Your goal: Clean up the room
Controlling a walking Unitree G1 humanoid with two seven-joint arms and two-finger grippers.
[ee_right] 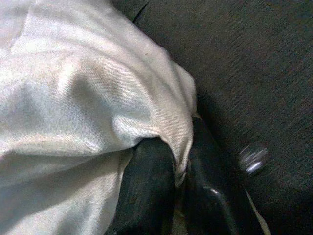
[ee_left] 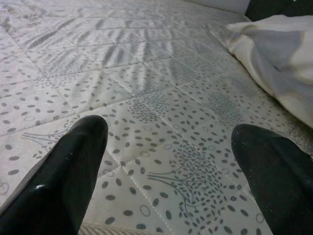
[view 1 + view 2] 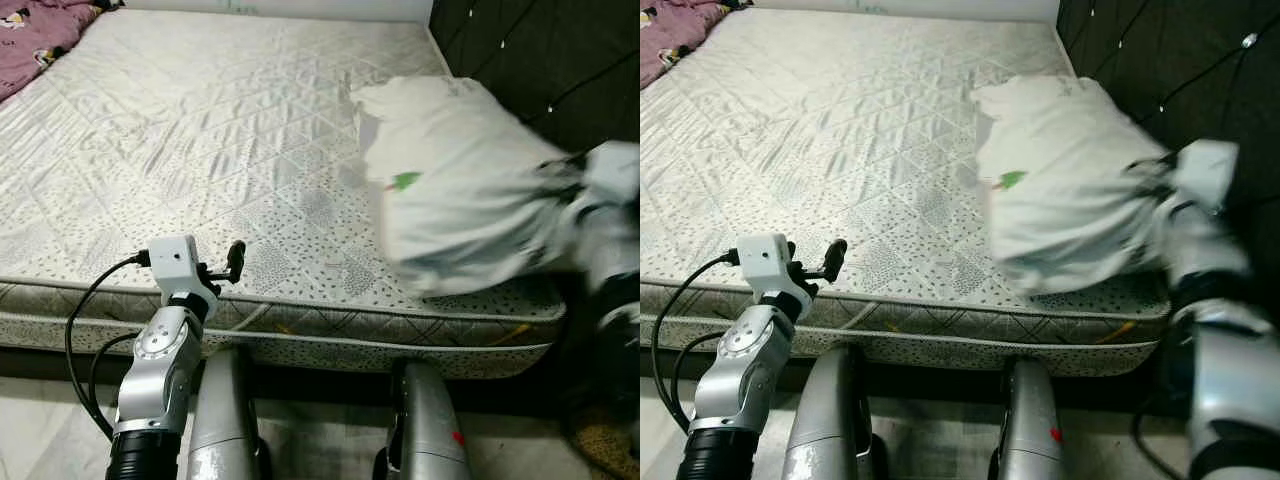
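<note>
Your right hand (image 1: 178, 171) is clamped on a fold of the white pillow (image 3: 455, 185), its two black fingers (image 1: 146, 186) pinched together with the cloth caught between them, as the right wrist view shows. You have the pillow at the right side of the bed, over the near right corner of the bare quilted mattress (image 3: 200, 130), close against the dark tufted headboard (image 3: 560, 60) that runs along the right; the pillow is blurred, and you cannot tell whether its underside touches the mattress. A small green mark (image 3: 405, 181) shows on its left face. Your left hand (image 2: 168, 161) hangs just above the near edge of the mattress on the left, its fingers (image 2: 73, 166) spread wide apart with nothing between them, well apart from the pillow. At the far left corner of the bed you can see a purplish-pink blanket (image 3: 35, 35) bunched up. Your two silver legs (image 3: 225, 420) stand on the pale floor just near the mattress edge
</note>
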